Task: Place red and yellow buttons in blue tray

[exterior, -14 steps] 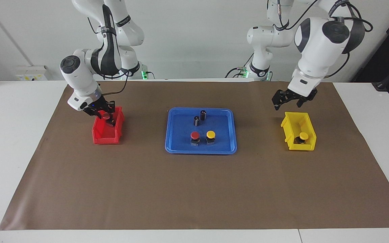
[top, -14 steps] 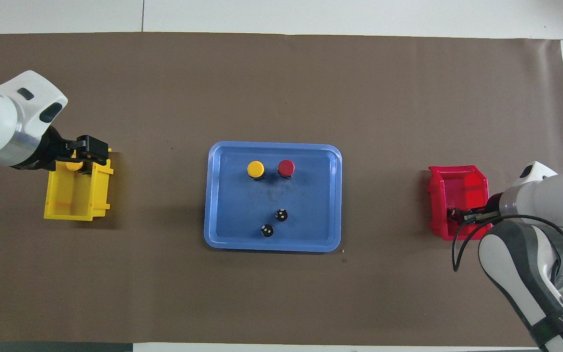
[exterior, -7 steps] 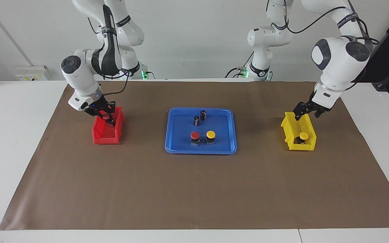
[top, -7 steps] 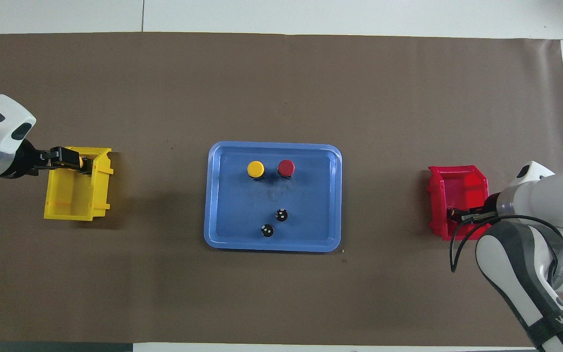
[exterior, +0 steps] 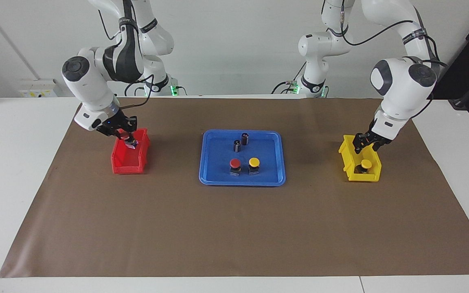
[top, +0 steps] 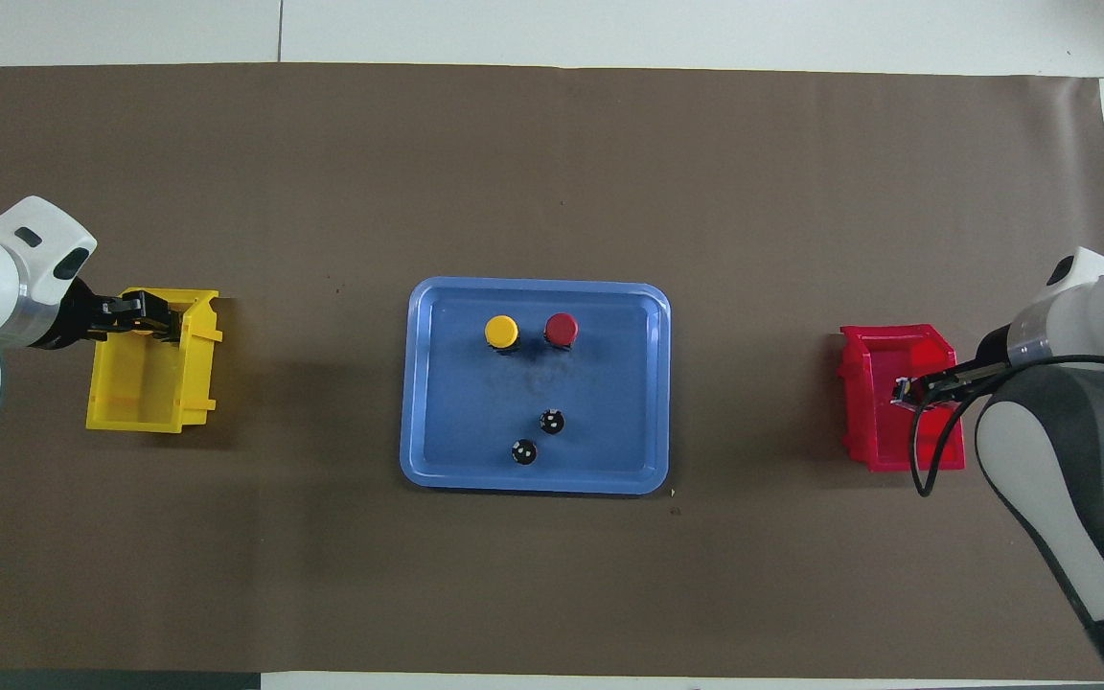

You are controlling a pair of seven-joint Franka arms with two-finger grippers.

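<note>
Two buttons in tray, two at the bins.

Blue tray [exterior: 218, 175] at mid tabletop, holding one red button [exterior: 235, 163] and one yellow button [exterior: 254, 162] side by side at the end farther from the robots, plus two dark capless cylinders [exterior: 237, 145] nearer the robots. Right gripper [exterior: 130, 141] low over the red bin [exterior: 126, 166] toward the right arm's end, fingers clenched on a second red button [exterior: 128, 138], raised off the bin floor. Left gripper [exterior: 364, 145] dipped into the yellow bin [exterior: 350, 167] toward the left arm's end, just above a second yellow button [exterior: 365, 164] sitting inside; fingers part open, holding nothing.
</note>
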